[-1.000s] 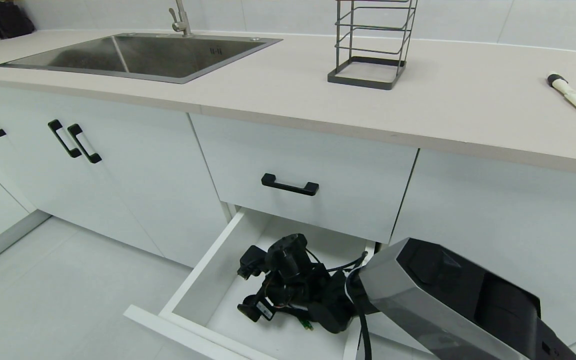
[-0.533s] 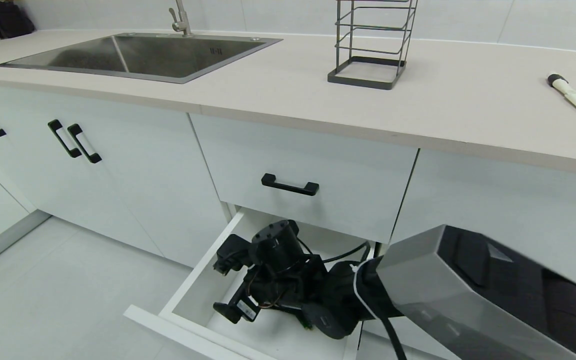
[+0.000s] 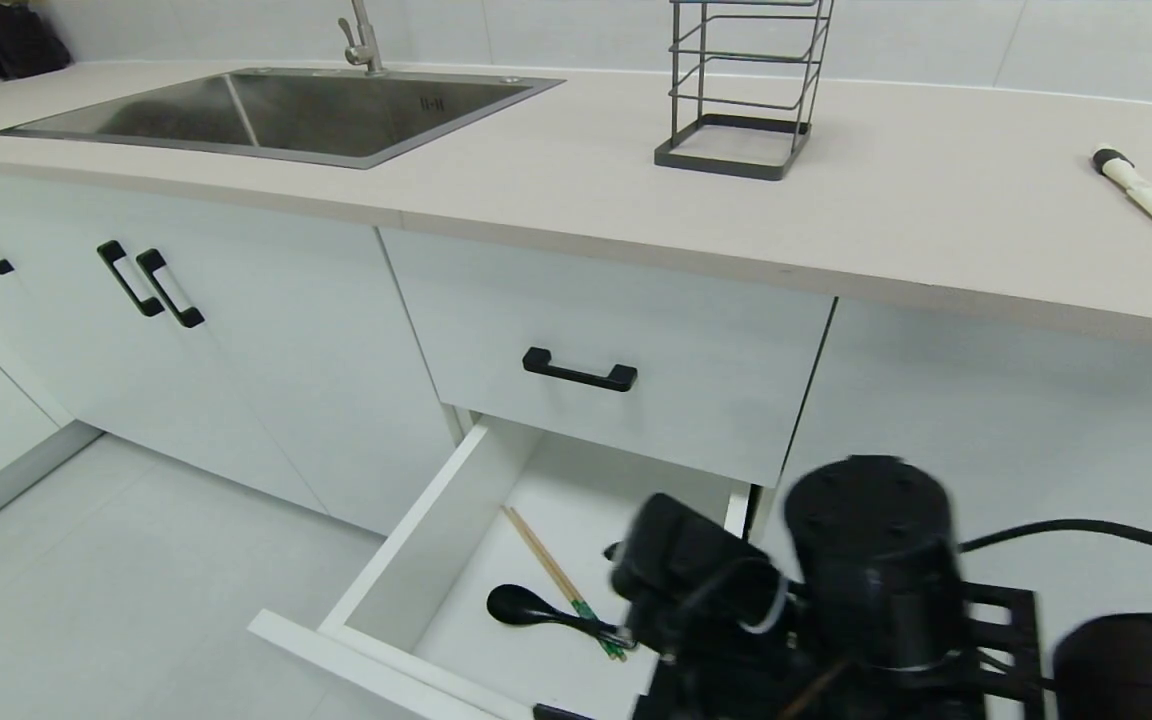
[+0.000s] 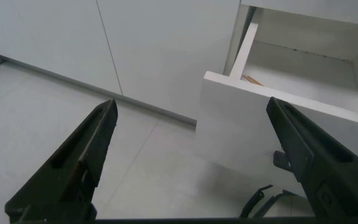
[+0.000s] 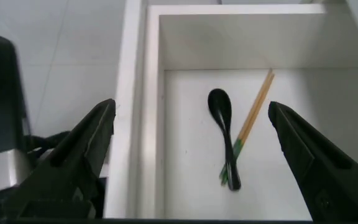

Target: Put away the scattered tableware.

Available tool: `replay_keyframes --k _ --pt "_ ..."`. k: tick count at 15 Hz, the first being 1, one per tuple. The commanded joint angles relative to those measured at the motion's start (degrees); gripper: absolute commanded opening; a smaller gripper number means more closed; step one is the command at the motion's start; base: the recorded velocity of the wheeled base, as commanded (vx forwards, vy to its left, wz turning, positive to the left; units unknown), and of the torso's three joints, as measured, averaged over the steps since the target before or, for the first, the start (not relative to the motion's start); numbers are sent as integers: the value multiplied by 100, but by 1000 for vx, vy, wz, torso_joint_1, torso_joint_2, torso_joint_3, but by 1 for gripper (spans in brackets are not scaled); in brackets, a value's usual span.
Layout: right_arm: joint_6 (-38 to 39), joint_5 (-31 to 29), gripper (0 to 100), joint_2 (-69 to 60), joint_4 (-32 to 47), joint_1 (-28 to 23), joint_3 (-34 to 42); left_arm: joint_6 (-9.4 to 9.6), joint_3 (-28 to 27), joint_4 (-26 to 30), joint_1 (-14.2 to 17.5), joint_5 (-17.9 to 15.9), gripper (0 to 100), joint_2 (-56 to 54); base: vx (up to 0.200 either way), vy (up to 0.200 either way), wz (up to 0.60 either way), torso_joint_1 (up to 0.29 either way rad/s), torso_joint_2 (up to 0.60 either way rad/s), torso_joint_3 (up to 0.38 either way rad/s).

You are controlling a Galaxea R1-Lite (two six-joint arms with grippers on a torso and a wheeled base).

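The lower drawer (image 3: 414,535) stands pulled out. On its white floor lie a black spoon (image 3: 536,609) and a pair of wooden chopsticks with green tips (image 3: 548,566), touching at one end. In the right wrist view the spoon (image 5: 224,130) and chopsticks (image 5: 250,121) lie below my right gripper (image 5: 191,112), which is open and holds nothing. The right wrist (image 3: 866,560) hangs in front of the drawer's right corner. My left gripper (image 4: 191,106) is open and low, facing the floor beside the drawer front (image 4: 260,130). A cream utensil with a black end (image 3: 1151,200) lies on the counter at far right.
A dark wire rack (image 3: 741,90) stands on the counter (image 3: 556,190), with a steel sink (image 3: 276,105) to its left. The upper drawer is shut, with a black handle (image 3: 579,372). Cabinet doors (image 3: 266,340) are to the left. The tiled floor (image 3: 136,600) lies in front.
My right arm has drawn back out of the drawer toward the lower right. The spoon and chopsticks, hidden under the gripper before, now lie in plain view in the drawer.
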Motion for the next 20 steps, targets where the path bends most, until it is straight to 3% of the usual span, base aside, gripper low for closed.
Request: replay_keyframes --k 1,5,9,12,13,17,19,20 --pt "5 496 100 -2010 -385 -1064 1824 -1 0 -4 0 -1 100 0 0 0 0 0 0 0" --pt "-408 980 100 -4172 -174 -2224 3011 -1 0 -4 0 8 100 0 0 0 0 0 0 0" --pt "-329 989 100 -6132 177 -3577 3196 -1 0 -4 0 -1 100 0 0 0 0 0 0 0" --pt "23 989 100 -7486 362 -5036 3565 -1 0 -4 0 -1 100 0 0 0 0 0 0 0" --pt "84 989 100 -7626 432 -5177 3565 -1 0 -4 0 -1 100 0 0 0 0 0 0 0" --pt "207 918 100 -9507 2190 -6284 3934 8 0 -4 0 -1 100 0 0 0 0 0 0 0" --pt "418 549 100 -9507 2709 -6311 4189 175 0 22 0 -18 100 0 0 0 0 0 0 0" --pt "752 417 100 -9507 3280 -6311 4189 113 0 4 0 -9 100 0 0 0 0 0 0 0"
